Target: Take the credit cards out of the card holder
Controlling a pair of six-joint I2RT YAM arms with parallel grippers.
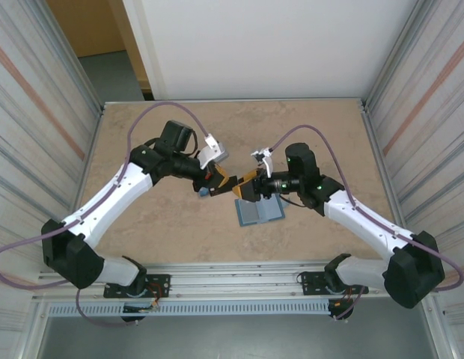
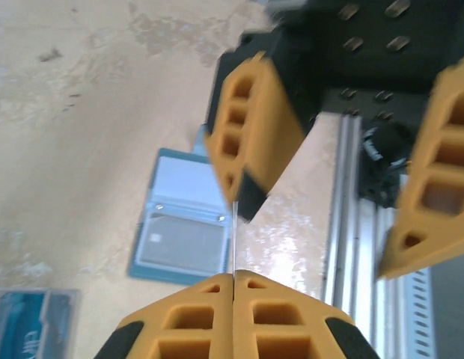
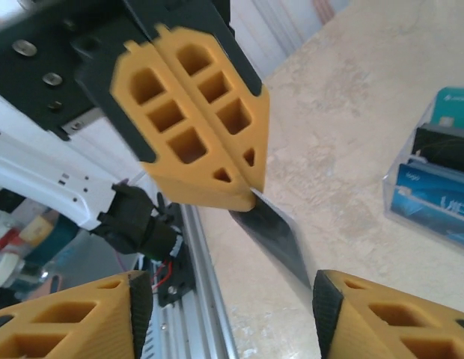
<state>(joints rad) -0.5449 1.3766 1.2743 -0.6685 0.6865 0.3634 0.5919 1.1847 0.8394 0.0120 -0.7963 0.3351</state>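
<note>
One card [image 3: 275, 224] is clamped in the closed left pincer [image 2: 233, 283] near the holder [image 1: 260, 213], spread on the surface [image 1: 157, 232]; the right pincer [image 3: 228, 292] is parted. Handover is judged in hand; set-down clear of the holder is required next.

The counter [image 1: 142, 142] is mottled beige, the card holder [image 1: 259, 214] steel-blue, the credit cards [image 3: 440, 176] teal, black and blue, and the left gripper [image 2: 233, 288] orange with black tips.

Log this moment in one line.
left gripper: shut on dark card | right gripper: open, near card | card holder: lying open on table, other cards in slots
</note>
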